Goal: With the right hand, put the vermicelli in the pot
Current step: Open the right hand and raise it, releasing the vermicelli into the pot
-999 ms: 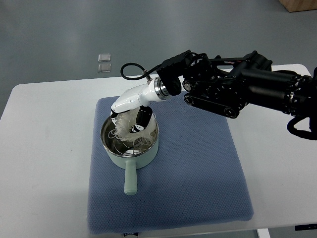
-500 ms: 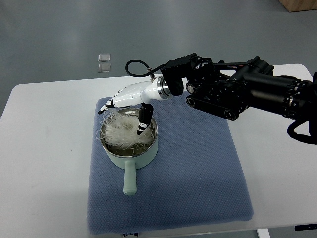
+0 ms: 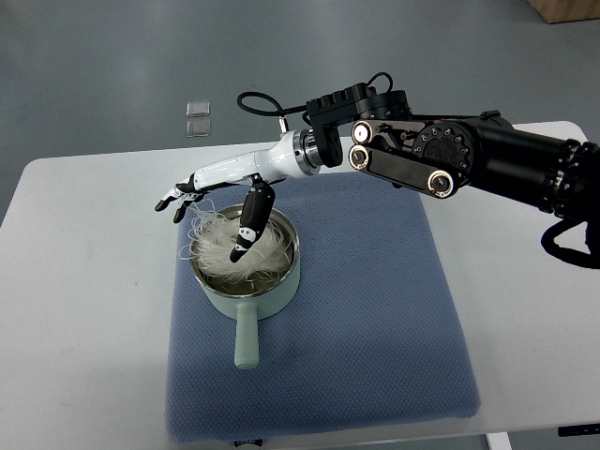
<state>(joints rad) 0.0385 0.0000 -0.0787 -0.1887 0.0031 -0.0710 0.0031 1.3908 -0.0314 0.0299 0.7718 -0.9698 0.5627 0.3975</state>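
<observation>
Right hand (image 3: 208,187) now sits higher and further left than half a second back, hovering past the pot's far-left rim. Fingers (image 3: 173,200) spread out flat, holding nothing; thumb points down, tip touching the noodles. Vermicelli (image 3: 225,246) lies heaped in the pot (image 3: 246,272), released from the grip, a few strands looping over the left rim. Pot unmoved on the blue mat (image 3: 375,319), handle toward the near edge. Black forearm rotated since before, entering from the right over the white table (image 3: 84,309).
</observation>
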